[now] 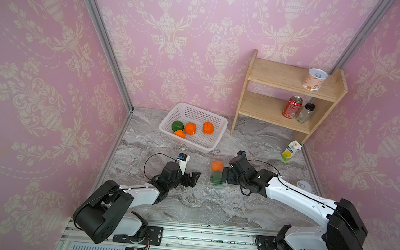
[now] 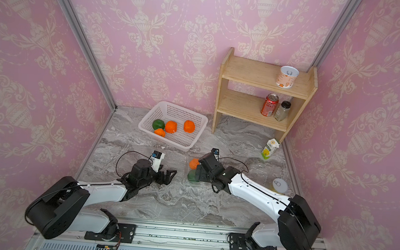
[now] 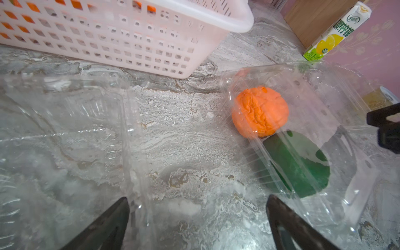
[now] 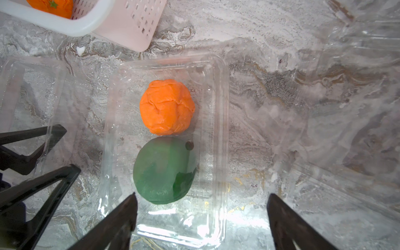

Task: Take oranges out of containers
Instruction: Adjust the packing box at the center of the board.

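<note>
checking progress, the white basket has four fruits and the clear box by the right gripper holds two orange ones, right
Not quite: the clear box holds one orange fruit and one green fruit, as the right wrist view shows. The white basket does hold four.

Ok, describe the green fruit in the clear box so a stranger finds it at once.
Start at the white basket by the back wall, then come forward to the one clear box with fruit inside. It is the dark green fruit there, beside the orange fruit.
</note>
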You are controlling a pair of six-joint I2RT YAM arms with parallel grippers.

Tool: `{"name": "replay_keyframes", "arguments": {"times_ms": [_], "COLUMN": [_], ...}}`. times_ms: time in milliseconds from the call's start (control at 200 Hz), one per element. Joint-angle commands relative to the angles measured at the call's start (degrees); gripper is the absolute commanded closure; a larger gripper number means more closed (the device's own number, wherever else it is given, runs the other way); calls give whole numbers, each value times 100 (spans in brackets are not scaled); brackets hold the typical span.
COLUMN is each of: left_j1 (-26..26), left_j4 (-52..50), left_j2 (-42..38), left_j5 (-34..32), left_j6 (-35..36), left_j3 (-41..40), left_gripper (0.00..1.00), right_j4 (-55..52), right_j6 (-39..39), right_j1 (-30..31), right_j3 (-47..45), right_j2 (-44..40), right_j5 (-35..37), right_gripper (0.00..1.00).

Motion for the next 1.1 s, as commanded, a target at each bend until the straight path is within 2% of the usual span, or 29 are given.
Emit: {"name": "replay_keyframes", "arguments": {"times_ms": [0,185,355,425,520,625,931,1016,1096], "left_j1": [-32,-59,-76,-76,-85,-85,-85,-81,-85], "left_j4": [-398,-1399,-1883,-1898,-1968,-1924,-975,-501,-608], "left_j2": [-384,-1035,-980,-853,-635,-329,162,213,222], "left_j5": [-14,-368,118,405,499,625,1203,1541,1507], "left_j6": [13,69,-226,-325,-402,-390,-582,-613,-553], "left_j3": [167,483,829,962,1081,1136,878,705,703], "left_gripper": [1,2,24,24,29,42,43,43,43], "right_j4": [51,2,56,123,190,254,281,358,509], "right_j6": [-7,-240,-302,-291,-258,-259,-255,-264,-233], "right_j1": [-131,-362,-491,-523,-571,-596,-637,-638,-637], "right_j3": [-18,99,42,-3,-14,21,174,170,116], "right_j2": [153,202,96,81,117,177,477,547,608], "right_j5": [-264,-561,-578,-600,-658,-692,-744,-752,-782], "right_gripper": [7,7,8,8,8,9,10,10,10]}}
